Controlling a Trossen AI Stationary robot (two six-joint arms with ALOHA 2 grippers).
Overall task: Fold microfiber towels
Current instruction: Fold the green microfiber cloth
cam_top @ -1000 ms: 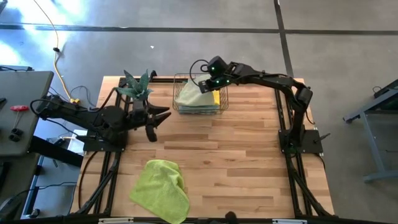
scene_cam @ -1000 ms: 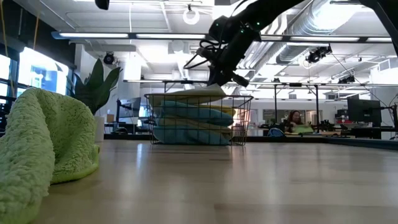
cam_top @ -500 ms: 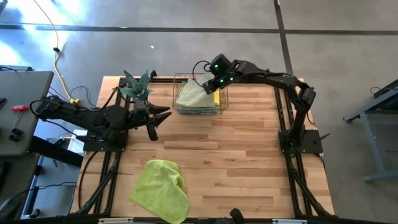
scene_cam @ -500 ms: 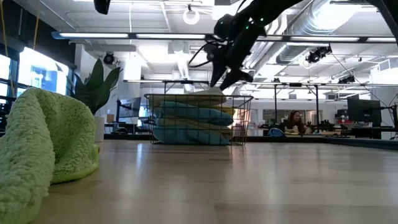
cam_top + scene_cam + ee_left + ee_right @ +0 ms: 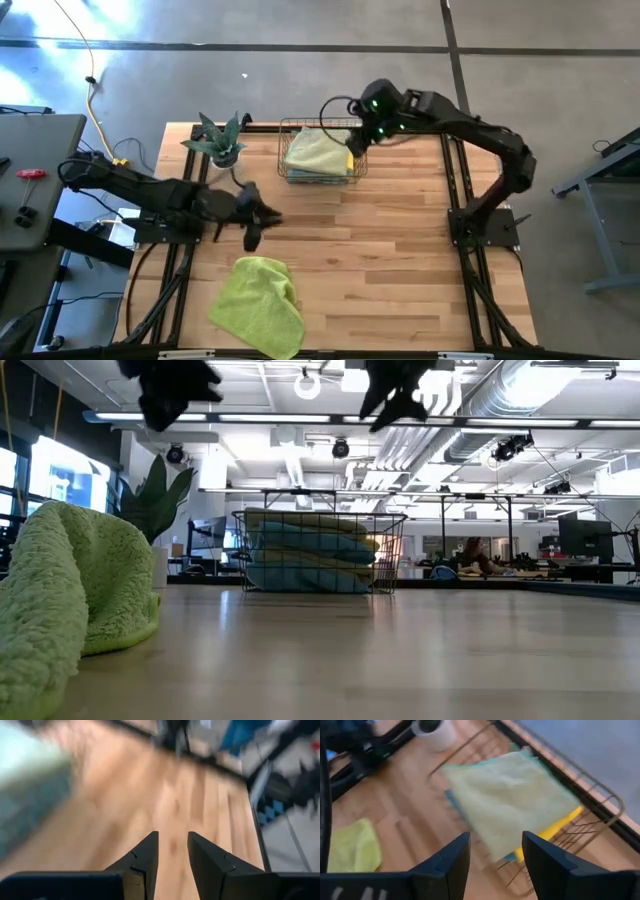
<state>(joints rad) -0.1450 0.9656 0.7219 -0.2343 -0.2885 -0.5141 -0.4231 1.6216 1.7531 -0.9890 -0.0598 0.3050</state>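
Note:
A wire basket [image 5: 354, 160] stands at the far middle of the table and holds a stack of folded microfiber towels. A pale green towel [image 5: 318, 150] lies on top [image 5: 512, 800], with blue [image 5: 300, 545] and yellow [image 5: 555, 827] ones under it. A lime green towel [image 5: 262, 303] lies crumpled near the front left [image 5: 70, 600]. My right gripper [image 5: 362, 137] hangs open above the basket's right rim, touching nothing [image 5: 495, 855]. My left gripper [image 5: 252, 222] is open and empty [image 5: 172, 855], above the wood between the plant and the lime towel.
A spiky potted plant [image 5: 222, 143] stands left of the basket at the far left. Bare wood [image 5: 400, 260] spans the table's middle and right. A grey side table [image 5: 30, 180] with tools lies off the left edge.
My right gripper has opened, let go of the pale green towel on the basket's stack, and risen up and toward the table's right edge. The towel stays on the stack. My left gripper has swung from beside the plant toward the near edge and the lime towel.

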